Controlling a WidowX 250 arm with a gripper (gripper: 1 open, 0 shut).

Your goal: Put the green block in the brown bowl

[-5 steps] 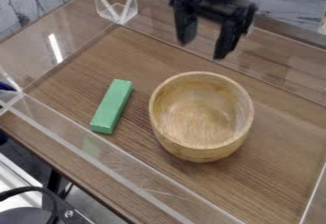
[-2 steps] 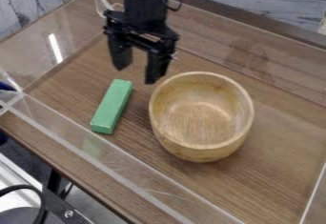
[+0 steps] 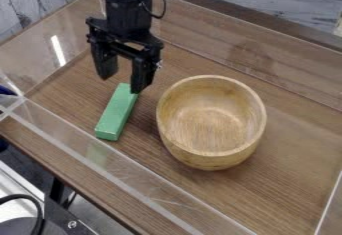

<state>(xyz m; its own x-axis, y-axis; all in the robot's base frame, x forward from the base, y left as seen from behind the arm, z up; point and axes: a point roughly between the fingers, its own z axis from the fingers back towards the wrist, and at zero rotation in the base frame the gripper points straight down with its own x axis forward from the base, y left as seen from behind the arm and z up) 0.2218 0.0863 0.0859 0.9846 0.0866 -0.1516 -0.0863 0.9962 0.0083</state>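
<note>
Gripper (image 3: 123, 72) jaws wide apart, above far end of block (image 3: 118, 111) lying flat left of bowl (image 3: 211, 120); centre over its middle, straddle narrow width, then descend.

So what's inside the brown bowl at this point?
Nothing: the brown bowl shows only bare wood grain inside. The green block lies on the table beside it, under the open gripper.

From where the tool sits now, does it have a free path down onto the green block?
Probably yes. The tool is open, pointing down just above the far end of the green block, with nothing between them. The brown bowl stands apart to the side, and the block lies flat on the table.
</note>
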